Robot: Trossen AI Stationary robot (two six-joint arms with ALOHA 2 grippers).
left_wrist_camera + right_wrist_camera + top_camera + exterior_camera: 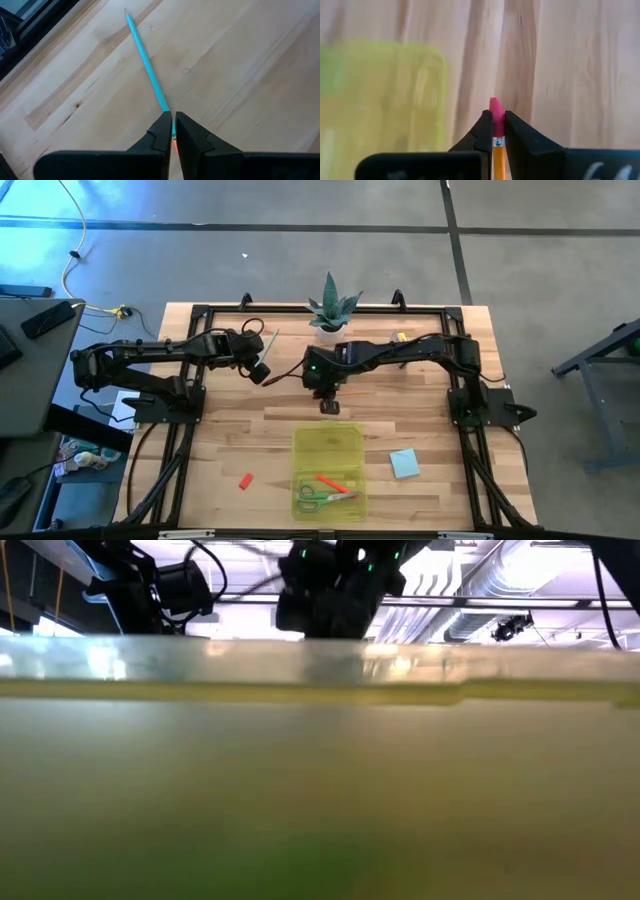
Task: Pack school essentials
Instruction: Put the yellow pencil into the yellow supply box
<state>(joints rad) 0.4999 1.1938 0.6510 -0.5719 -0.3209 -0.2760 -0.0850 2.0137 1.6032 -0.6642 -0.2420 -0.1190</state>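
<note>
My left gripper (259,356) is at the table's far left and is shut on a pale blue-green pencil (145,62), which points away from the fingertips; the pencil also shows in the high view (268,340). My right gripper (328,406) hangs just beyond the far edge of the translucent yellow-green case (328,470) and is shut on an orange pencil with a pink eraser (496,112). In the case lie green-handled scissors (322,498) and a red marker (330,481). A small red eraser (245,480) and a light-blue notepad (404,463) lie on the table. My left gripper pinches the blue-green pencil between its two fingers near its blunt end (168,111). The fingers point down across the pencil, and its point sticks out to the side of them. Whether the pencil touches the wood, I cannot tell. My right gripper pinches the orange pencil at its eraser end, by the metal band (498,141), between its two fingers. The fingers point down and lie along the pencil. The pink eraser sticks out past the fingertips, clear of the table.
A potted spiky plant (332,310) stands at the far edge between the arms. The case's wall (320,790) fills most of the low view. Bare wood (230,440) lies to the left of the case and to its right around the notepad.
</note>
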